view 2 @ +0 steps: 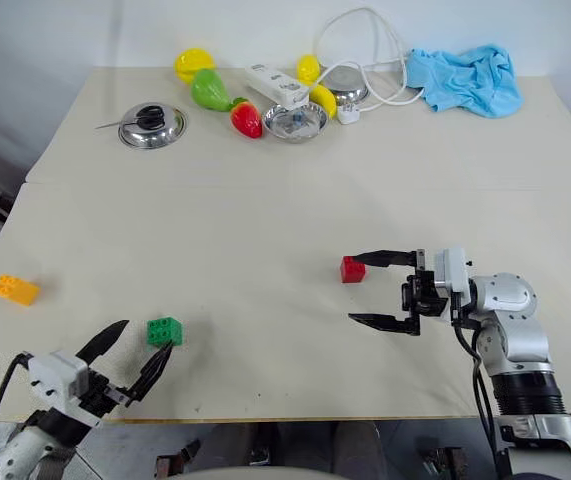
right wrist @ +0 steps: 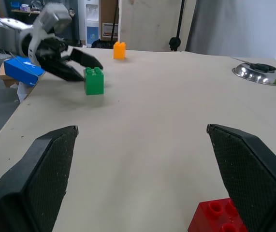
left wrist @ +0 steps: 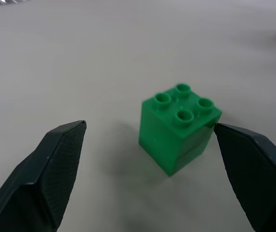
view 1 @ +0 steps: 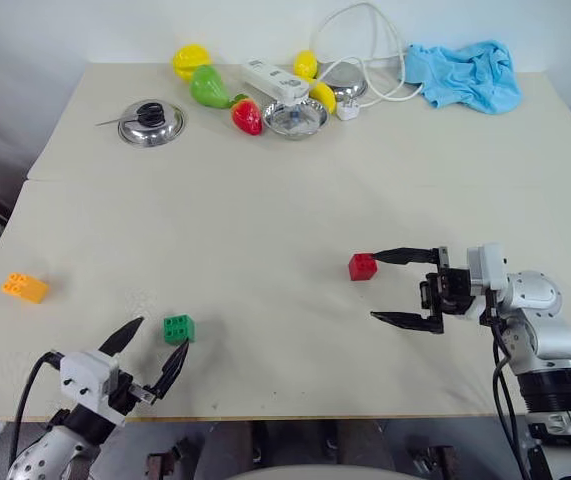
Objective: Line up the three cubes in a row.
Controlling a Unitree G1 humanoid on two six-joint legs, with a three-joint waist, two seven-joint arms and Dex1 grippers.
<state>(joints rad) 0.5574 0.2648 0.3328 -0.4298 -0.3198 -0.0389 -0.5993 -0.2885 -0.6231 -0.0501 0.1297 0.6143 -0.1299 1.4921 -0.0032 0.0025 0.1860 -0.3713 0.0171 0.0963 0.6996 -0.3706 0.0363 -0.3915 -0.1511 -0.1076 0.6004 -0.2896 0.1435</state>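
No row yet: left gripper gaping around green cube, right gripper gaping beside red cube, orange cube stranded out at nine o'clock.

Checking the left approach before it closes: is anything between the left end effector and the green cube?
Nothing visible. The left end effector is open, and the green cube sits on bare table between its fingertips, close to one finger.
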